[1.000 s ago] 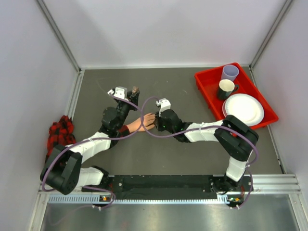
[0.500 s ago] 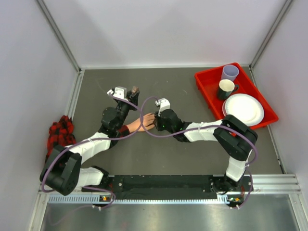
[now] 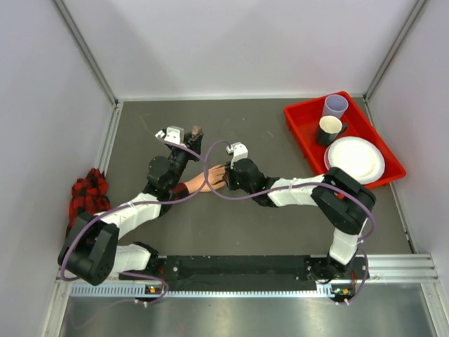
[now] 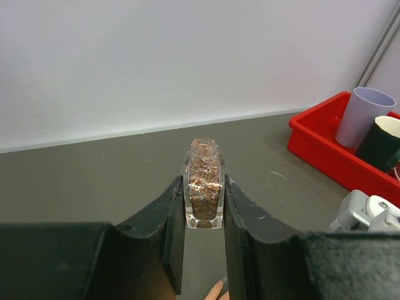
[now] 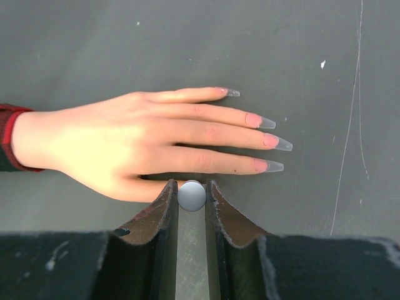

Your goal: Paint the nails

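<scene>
Nearest the arm bases, the right gripper is sitting low over the table, its two dark fingers squeezing a small round grey cap, seen end-on, so those jaws are closing on the cap and nothing else. Just beyond the fingertips, the peach mannequin hand is lying flat, palm down, with the cap almost touching its near edge. A red-and-black cuff is showing at the wrist.

Now the nails: they are running long and tapered past the fingertips, pointing away from the cuff. Three are showing pink over the nail bed with clear, glassy tips, and the nail on the farthest finger is looking paler and greyish. From above, the hand is resting mid-table between the two wrists.

Farther out, the left gripper is pinching a small square nail polish bottle upright, its neck uncapped, with coppery glitter filling the glass. One fingertip is peeking in below those jaws.

Off to the left edge, a plaid cloth bundle is lying well apart. At the far right, a red tray is carrying a lilac cup, a dark mug and a white plate.
</scene>
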Robot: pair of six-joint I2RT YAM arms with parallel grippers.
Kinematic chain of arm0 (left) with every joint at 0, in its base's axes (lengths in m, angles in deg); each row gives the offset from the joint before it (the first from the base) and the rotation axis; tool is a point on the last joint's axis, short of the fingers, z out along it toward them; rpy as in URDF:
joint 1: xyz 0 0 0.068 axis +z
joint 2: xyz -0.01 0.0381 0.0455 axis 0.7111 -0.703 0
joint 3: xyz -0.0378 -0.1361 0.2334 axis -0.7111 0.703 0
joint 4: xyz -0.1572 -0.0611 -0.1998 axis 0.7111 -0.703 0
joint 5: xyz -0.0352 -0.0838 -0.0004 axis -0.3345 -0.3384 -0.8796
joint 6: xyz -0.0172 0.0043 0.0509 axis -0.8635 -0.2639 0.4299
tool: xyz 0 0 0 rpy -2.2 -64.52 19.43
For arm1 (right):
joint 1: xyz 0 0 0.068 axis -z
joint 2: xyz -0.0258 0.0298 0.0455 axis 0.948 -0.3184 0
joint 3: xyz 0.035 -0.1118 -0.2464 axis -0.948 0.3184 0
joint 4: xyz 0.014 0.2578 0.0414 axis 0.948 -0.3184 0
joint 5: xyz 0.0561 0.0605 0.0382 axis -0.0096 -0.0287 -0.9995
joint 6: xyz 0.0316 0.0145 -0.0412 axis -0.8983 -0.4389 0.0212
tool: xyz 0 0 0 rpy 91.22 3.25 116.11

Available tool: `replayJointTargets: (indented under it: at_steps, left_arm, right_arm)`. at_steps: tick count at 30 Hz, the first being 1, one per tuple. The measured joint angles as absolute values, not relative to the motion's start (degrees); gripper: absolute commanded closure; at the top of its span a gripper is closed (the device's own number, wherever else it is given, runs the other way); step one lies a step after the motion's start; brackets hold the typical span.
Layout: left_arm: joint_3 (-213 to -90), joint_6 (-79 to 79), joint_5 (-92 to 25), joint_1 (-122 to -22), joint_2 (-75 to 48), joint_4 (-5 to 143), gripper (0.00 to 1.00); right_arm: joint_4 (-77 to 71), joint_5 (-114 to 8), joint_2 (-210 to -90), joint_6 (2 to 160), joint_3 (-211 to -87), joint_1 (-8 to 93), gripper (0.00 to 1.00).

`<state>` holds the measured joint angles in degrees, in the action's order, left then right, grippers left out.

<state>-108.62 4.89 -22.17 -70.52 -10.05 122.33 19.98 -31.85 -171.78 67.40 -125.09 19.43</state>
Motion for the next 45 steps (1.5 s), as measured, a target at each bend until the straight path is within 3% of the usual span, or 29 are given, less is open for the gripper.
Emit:
replayJointTargets:
  at_steps: [45]
  left_arm:
    - [-108.6, 4.5, -23.0, -70.2, -10.0, 122.3, 1.0]
  right_arm:
    - [18.8, -29.7, -172.6, 66.3, -125.7, 19.5, 1.0]
